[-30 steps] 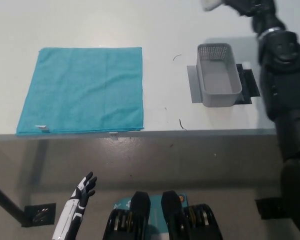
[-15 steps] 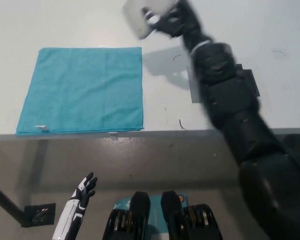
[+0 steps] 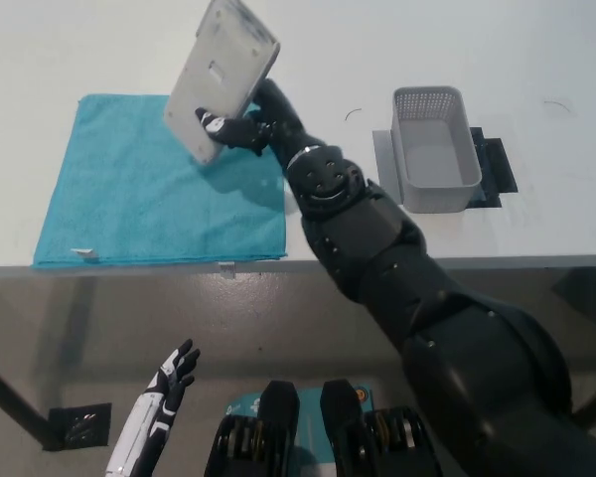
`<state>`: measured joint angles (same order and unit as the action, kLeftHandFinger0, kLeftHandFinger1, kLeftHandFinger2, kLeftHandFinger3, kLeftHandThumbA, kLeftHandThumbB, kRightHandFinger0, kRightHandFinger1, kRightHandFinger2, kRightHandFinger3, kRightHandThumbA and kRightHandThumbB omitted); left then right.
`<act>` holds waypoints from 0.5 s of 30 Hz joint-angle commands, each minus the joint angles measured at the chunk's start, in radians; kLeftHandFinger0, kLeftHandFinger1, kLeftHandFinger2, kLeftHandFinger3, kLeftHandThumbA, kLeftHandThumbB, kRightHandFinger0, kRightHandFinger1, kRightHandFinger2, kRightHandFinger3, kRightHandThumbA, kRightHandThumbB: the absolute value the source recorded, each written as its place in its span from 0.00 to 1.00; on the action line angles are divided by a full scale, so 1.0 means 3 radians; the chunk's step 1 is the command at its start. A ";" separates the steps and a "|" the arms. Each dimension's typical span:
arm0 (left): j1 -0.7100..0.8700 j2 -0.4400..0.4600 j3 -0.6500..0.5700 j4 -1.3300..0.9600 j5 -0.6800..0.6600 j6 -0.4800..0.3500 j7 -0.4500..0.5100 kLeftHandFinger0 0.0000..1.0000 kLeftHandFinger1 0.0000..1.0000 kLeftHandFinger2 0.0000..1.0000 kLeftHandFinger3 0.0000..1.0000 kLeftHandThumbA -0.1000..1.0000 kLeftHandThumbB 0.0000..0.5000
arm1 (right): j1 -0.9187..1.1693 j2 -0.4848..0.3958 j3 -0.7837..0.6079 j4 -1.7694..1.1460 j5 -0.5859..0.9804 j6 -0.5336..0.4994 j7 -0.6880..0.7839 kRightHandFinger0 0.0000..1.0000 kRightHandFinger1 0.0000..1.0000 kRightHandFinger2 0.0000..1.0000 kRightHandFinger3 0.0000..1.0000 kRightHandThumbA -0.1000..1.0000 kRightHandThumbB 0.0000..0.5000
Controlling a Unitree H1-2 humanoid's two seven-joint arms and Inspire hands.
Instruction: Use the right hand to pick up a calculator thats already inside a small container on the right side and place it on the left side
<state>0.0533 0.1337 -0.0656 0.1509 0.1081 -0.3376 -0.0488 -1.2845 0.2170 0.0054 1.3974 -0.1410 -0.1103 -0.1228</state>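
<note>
Head view: black right hand (image 3: 246, 127) closed on the grey calculator (image 3: 221, 79), fingers (image 3: 219, 127) wrapped over its lower edge, back face turned toward the camera, device tilted and raised over the upper right corner of the teal cloth (image 3: 139, 199). Half a second ago held higher, at the top edge of the picture and right of the cloth; a second ago barely in frame at the upper right. Now carried leftward, clear of the small grey container (image 3: 435, 149), which sits uncovered again on its dark mat (image 3: 492, 164) at the right of the white table (image 3: 377, 60), nothing visible inside it. Right arm stretched diagonally from the bottom right across the table edge, no longer masking the container as it did half a second back. Shadow of the calculator falling on the cloth just beneath the hand. Cloth flat and in the same spot as before, small white tag (image 3: 81, 254) at its lower left corner. White left hand (image 3: 169, 383) resting low at the lower left, below the table edge, fingers spread apart and holding nothing, placed almost as in both earlier pictures.
</note>
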 commanded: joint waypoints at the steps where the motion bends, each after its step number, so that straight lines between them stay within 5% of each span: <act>1: -0.0026 0.0040 -0.0040 -0.0100 0.0032 -0.0049 -0.0058 1.00 1.00 1.00 1.00 1.00 0.00 | -0.0284 0.0081 0.0034 0.0014 0.0033 -0.0101 -0.0135 0.00 0.29 0.73 0.69 0.00 0.33; 7: -0.0032 0.0064 -0.0083 -0.0113 0.0060 -0.0055 -0.0075 1.00 1.00 1.00 1.00 1.00 0.00 | -0.0199 0.0069 0.0079 0.0101 0.0026 0.0038 -0.0180 0.00 0.28 0.69 0.60 0.00 0.35; 13: -0.0044 0.0077 -0.0114 -0.0166 0.0114 -0.0013 -0.0077 1.00 1.00 1.00 1.00 1.00 0.00 | -0.0181 0.0018 0.0231 0.0142 -0.0080 0.0206 -0.0206 0.03 0.38 0.78 0.75 0.00 0.36; 14: -0.0052 0.0081 -0.0118 -0.0163 0.0126 -0.0027 -0.0072 1.00 1.00 1.00 1.00 1.00 0.01 | -0.0198 0.0006 0.0286 0.0153 -0.0116 0.0285 -0.0204 0.31 0.67 1.00 1.00 0.08 0.43; 15: -0.0057 0.0083 -0.0121 -0.0161 0.0131 -0.0030 -0.0069 1.00 1.00 1.00 1.00 1.00 0.01 | -0.0211 -0.0001 0.0323 0.0158 -0.0140 0.0326 -0.0191 0.38 0.66 0.94 0.94 0.14 0.43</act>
<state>0.0484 0.1422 -0.1003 0.1379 0.1252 -0.3359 -0.0614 -1.2817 0.2234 0.0673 1.4516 -0.1505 -0.0601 -0.1565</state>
